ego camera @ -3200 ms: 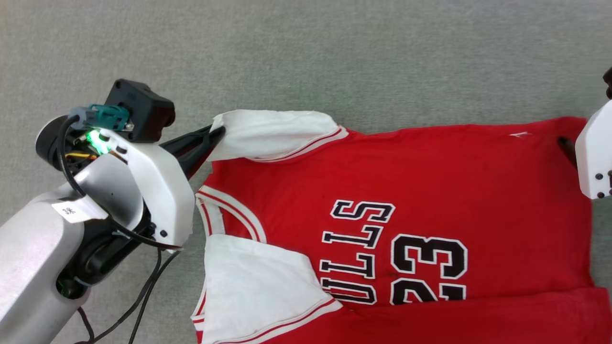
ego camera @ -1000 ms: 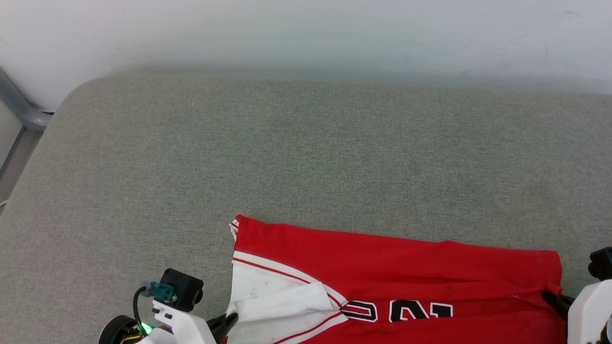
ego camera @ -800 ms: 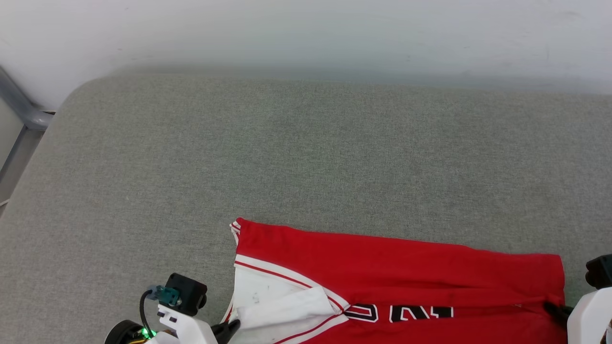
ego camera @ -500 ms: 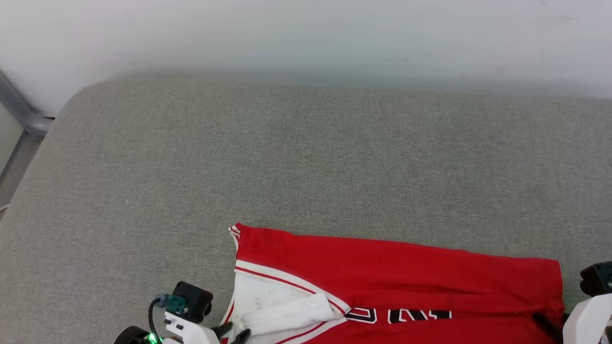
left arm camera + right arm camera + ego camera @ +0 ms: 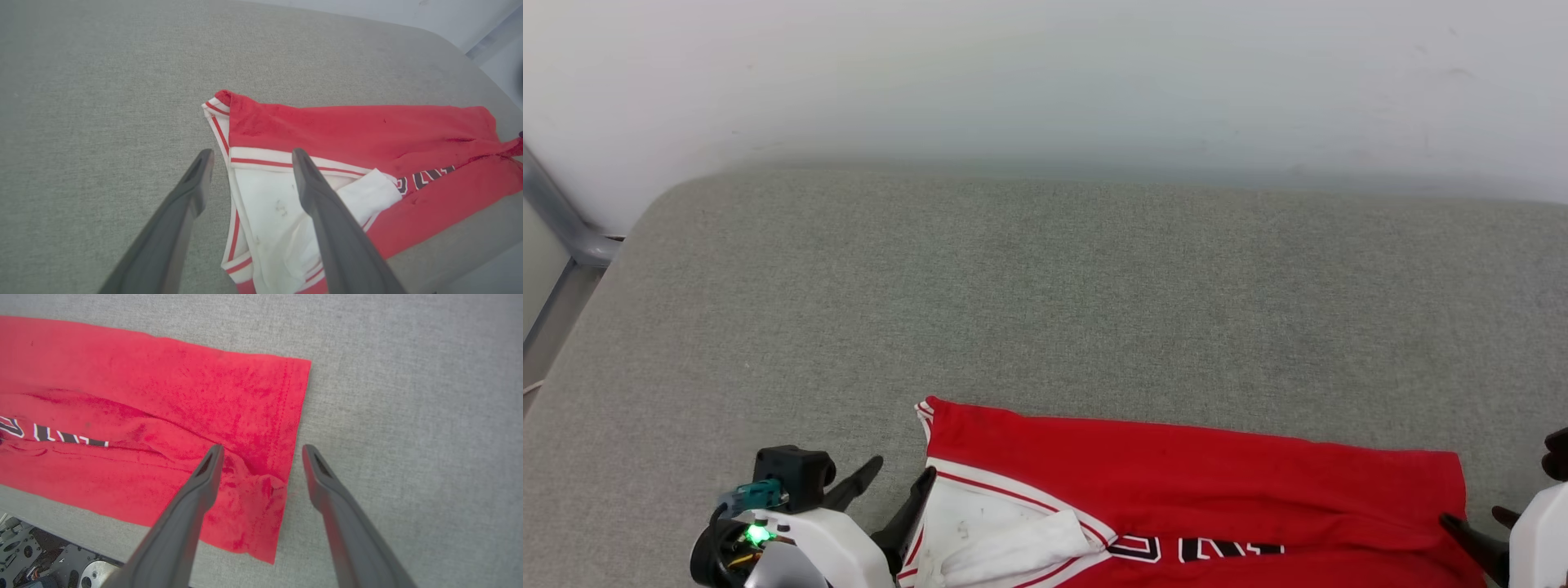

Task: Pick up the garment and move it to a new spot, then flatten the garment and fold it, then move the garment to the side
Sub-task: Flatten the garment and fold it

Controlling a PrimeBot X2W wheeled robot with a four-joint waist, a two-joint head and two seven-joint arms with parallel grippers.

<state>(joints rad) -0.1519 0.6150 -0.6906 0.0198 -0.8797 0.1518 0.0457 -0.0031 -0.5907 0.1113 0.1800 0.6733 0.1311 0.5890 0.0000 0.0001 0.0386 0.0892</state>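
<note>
Left wrist view has the left gripper (image 5: pixel 252 157) spread wide and empty, one finger above the white sleeve of the garment (image 5: pixel 347 130) and the other above the grey cushion (image 5: pixel 102 102) beside it. The right gripper (image 5: pixel 263 451) is likewise wide apart and grips nothing, straddling the bunched corner of the hem. Folded lengthwise with a strip of black lettering showing, the garment lies along the cushion's near edge, well apart from the white wall (image 5: pixel 1045 73).

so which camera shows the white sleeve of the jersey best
The left wrist view: the white sleeve lies close up, its striped trim and folded flap clear. The head view cuts the sleeve off at the bottom edge. The right wrist view looks at the red hem end of the garment.
</note>
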